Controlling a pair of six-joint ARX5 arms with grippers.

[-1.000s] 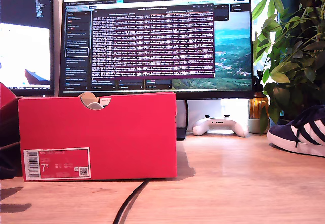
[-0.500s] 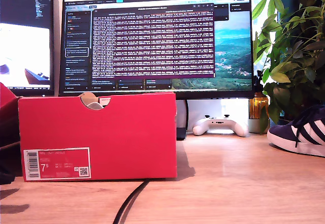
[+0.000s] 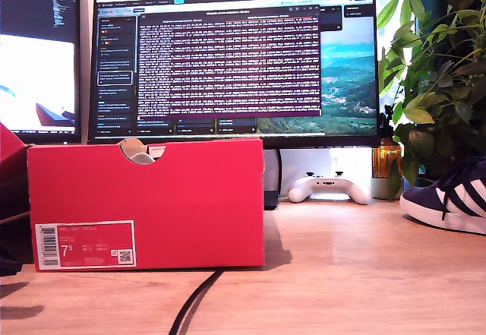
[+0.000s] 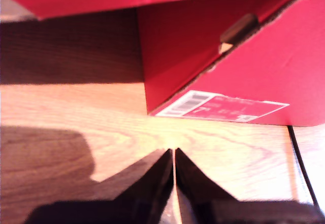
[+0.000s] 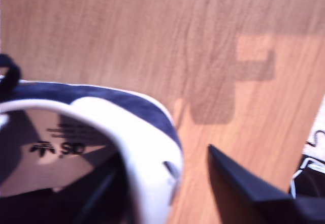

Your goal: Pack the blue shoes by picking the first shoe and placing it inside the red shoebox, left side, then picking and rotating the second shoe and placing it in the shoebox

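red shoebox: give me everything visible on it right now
The red shoebox is bright red cardboard, standing on the wooden desk toward the exterior view's left. Its facing wall bears a white barcode label reading 7.5, low on that wall. A half-round notch is cut in the top rim, with something pale showing through it. A black cable runs from under its front edge. My first hand is shut, just short of the labelled corner, not touching it.

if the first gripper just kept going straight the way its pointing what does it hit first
Most likely the red shoebox. My first gripper is shut, empty and aimed over bare desk at the box's near corner by the barcode label. Depth is hard to judge.
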